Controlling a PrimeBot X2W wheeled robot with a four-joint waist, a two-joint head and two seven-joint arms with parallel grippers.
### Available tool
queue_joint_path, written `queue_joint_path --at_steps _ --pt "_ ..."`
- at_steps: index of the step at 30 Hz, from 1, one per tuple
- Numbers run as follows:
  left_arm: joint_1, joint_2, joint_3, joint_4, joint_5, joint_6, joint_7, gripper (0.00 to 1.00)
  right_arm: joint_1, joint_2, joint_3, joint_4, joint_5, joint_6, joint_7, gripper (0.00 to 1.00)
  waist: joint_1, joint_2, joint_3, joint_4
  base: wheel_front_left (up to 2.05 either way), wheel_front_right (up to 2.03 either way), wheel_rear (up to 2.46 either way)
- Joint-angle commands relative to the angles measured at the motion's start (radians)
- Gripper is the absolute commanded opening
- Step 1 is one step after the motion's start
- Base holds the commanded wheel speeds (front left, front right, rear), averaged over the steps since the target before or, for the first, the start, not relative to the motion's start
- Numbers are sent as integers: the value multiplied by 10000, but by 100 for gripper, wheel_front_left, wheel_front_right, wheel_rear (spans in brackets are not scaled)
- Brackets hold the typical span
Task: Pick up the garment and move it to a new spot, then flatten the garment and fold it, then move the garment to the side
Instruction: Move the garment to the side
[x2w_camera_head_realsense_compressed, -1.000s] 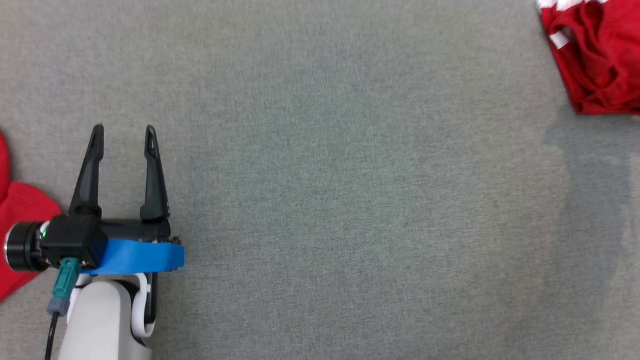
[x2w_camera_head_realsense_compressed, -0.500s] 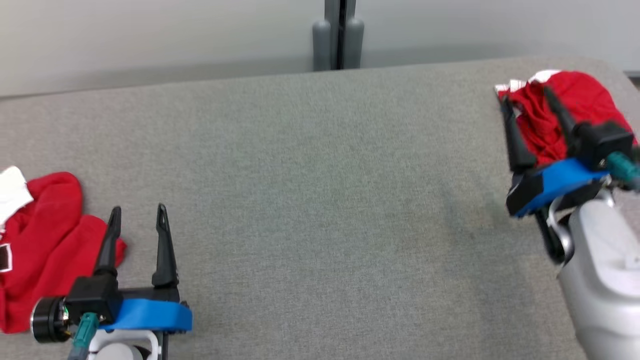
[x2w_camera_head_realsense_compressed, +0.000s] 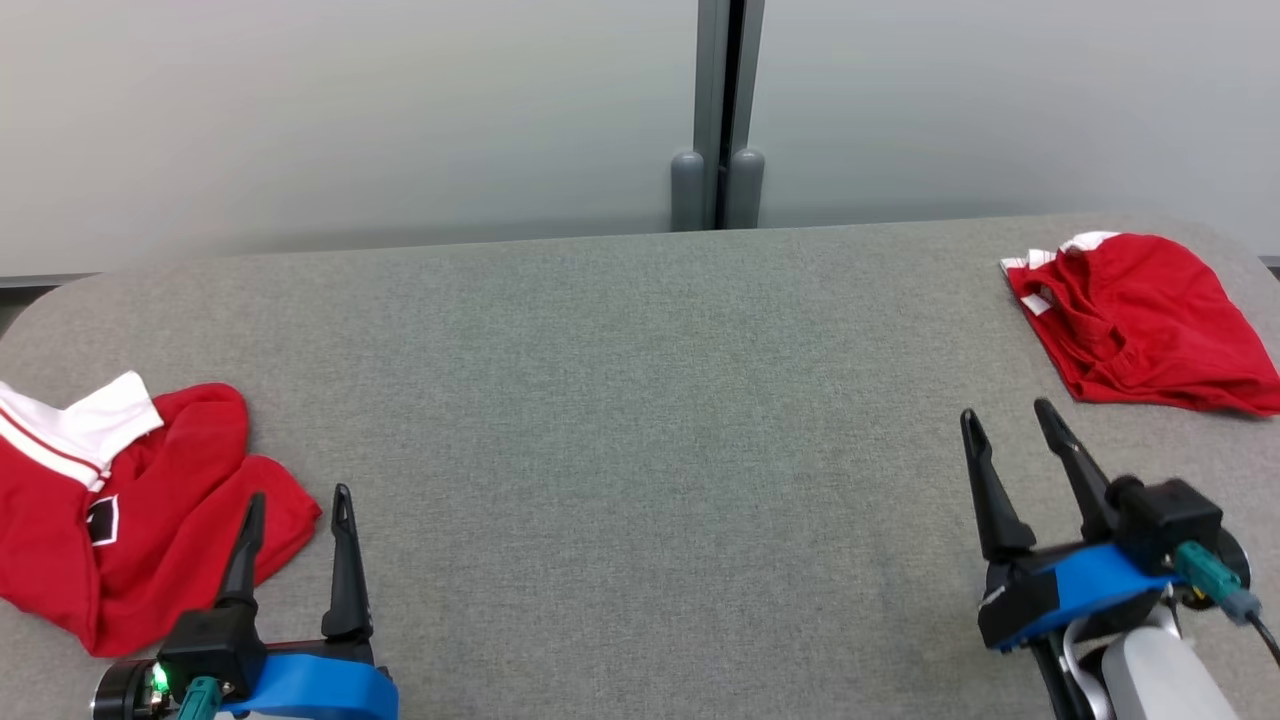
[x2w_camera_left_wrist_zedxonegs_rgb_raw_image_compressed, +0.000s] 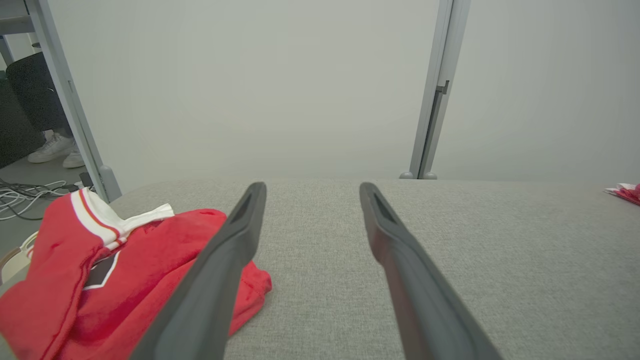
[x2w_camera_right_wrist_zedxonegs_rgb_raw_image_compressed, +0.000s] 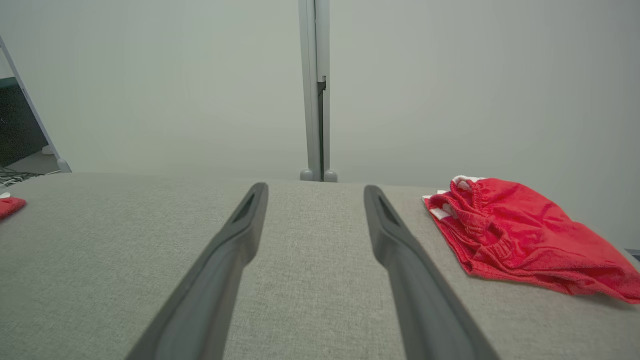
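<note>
fingers (x2w_camera_head_realsense_compressed: 347, 560) of left gripper (x2w_camera_head_realsense_compressed: 298, 494) and right gripper (x2w_camera_head_realsense_compressed: 1005, 410) spread wide, both empty over table (x2w_camera_head_realsense_compressed: 640, 400)

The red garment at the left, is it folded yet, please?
Not folded: the red garment lies bunched in uneven lumps, its white collar skewed.

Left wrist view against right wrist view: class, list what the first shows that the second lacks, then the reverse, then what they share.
Left wrist view, not right: the open left end effector, the striped white collar and dark badge on the red top, floor cables, a person's white shoes. Right wrist view, not left: the open right end effector, the gathered waistband of the red garment. Shared: the grey table, the upright post, both garments at least as slivers.
</note>
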Motion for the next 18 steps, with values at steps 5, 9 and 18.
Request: queue_joint_path --at_steps 5,9,18 --pt "118 -34 -37 148 -24 -29 -26 100 1157 460 -406 -1063 -301 2 256 100 3 0 -235 190 0 0 0" --pt "155 -50 -81 198 1 -49 -26 100 1865 772 -653 -1894 -542 2 520 100 3 0 -322 314 0 0 0" --pt "145 -45 -123 194 79 -52 -26 100 2584 966 -762 -2895 -730 2 1010 100 3 0 -311 424 0 0 0"
